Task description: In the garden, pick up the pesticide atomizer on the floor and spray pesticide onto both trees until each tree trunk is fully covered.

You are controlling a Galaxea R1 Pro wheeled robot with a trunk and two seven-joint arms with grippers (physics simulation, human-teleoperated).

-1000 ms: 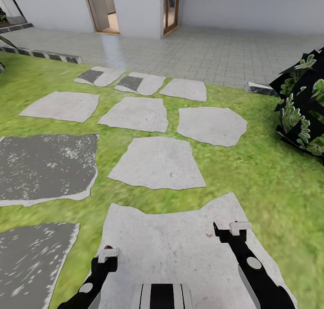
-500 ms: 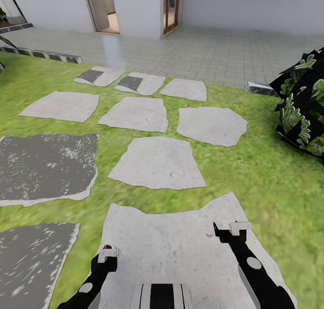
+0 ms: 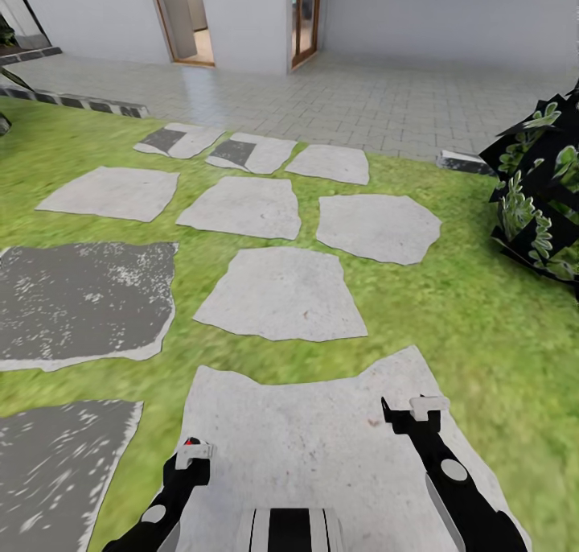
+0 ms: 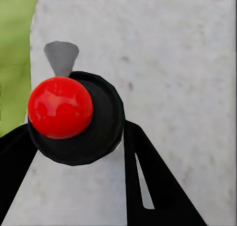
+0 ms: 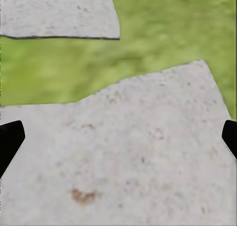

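Atomizer (image 4: 74,118) in the left jaws: a round black body with a red knob and a grey nozzle, pinched between the two dark fingers and hanging above a pale stepping stone (image 3: 322,431). In the head view its red knob (image 3: 190,442) peeps out at the left arm's tip. The right jaws are spread wide and hold nothing, their fingertips (image 5: 10,137) standing at opposite edges of the right wrist view over the same stone.

Ahead lie more stepping stones (image 3: 281,290), lawn (image 3: 482,335), a paved terrace (image 3: 362,101) and a white house wall (image 3: 418,9) with doorways (image 3: 305,13). A dark-leaved bush (image 3: 539,206) stands at the right.

Likely hazards:
- The grip looks to bear on a curved body, so a jolt while driving over stone edges could let the atomizer roll or drop.
- The robot faces the house, so spraying from here would wet nothing useful.
- A turn to the right could brush the bush with the right arm.
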